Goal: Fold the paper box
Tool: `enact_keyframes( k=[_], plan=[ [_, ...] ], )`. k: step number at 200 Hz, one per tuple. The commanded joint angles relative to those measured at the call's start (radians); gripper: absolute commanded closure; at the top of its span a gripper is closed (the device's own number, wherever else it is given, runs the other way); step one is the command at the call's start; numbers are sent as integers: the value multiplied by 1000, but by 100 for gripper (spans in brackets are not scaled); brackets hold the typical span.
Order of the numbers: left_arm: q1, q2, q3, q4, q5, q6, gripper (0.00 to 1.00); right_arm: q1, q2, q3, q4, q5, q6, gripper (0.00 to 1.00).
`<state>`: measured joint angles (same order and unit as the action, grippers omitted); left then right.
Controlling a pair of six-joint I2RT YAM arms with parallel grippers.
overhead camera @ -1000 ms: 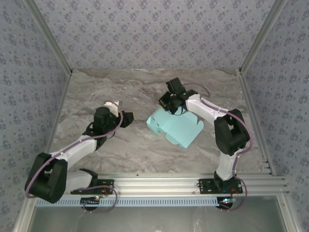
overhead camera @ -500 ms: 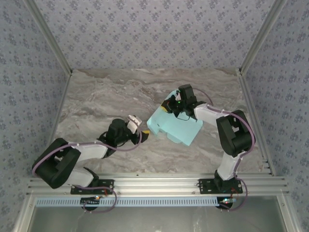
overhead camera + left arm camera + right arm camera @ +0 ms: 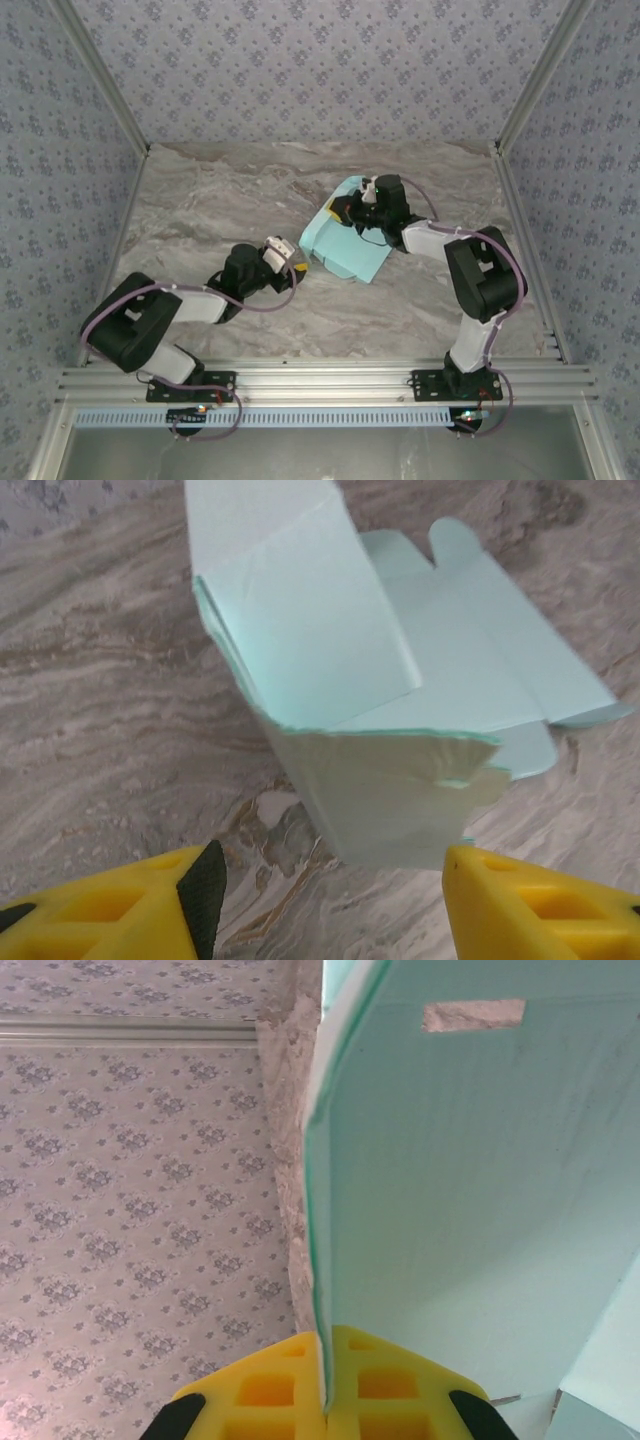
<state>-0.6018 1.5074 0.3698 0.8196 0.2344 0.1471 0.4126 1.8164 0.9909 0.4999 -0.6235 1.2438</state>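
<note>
**Right gripper pinches the box's far-left edge; left gripper waits open at its near corner**

Right gripper (image 3: 362, 203) is clamped on the paper box (image 3: 345, 245) at the box's 10 to 11 o'clock edge. In the right wrist view its yellow pads (image 3: 265, 1390) meet with the thin card edge (image 3: 480, 1210) running straight down into the seam between them.

Left gripper (image 3: 297, 263) sits at the box's 8 o'clock corner with its jaws apart. In the left wrist view the fingers (image 3: 520, 905) flank the lowest corner of the half-raised panels (image 3: 330, 660). Whether either finger touches the card I cannot tell.

The box lies near the middle of the table (image 3: 190, 200). Bare marble stretches from its 9 to 11 o'clock out to the left wall, and a narrower strip runs at 6 o'clock toward the rail (image 3: 330, 380). The right forearm crowds the 3 o'clock side.
</note>
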Motion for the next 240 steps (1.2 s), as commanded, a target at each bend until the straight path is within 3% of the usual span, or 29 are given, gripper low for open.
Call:
enact_keyframes(
  k=[1,64,102,155,187,240],
  plan=[
    [3,48,49,82,13,19,43,-14,32,-31,103,-39,23,100],
    [-15,177,161,143,64,3,57,-20,50,-95,146,-41,19,100],
    [-58,219,206,137,77,-3,58,-18,52,-113,168,-28,35,100],
    [-125,303,241,194,-103,-58,60,1,52,-185,278,43,82,100],
    [-163,345,277,216,-181,-78,59,14,45,-248,368,119,139,100],
    [-184,368,247,326,-244,-139,45,27,-1,-293,422,191,165,100]
  ],
)
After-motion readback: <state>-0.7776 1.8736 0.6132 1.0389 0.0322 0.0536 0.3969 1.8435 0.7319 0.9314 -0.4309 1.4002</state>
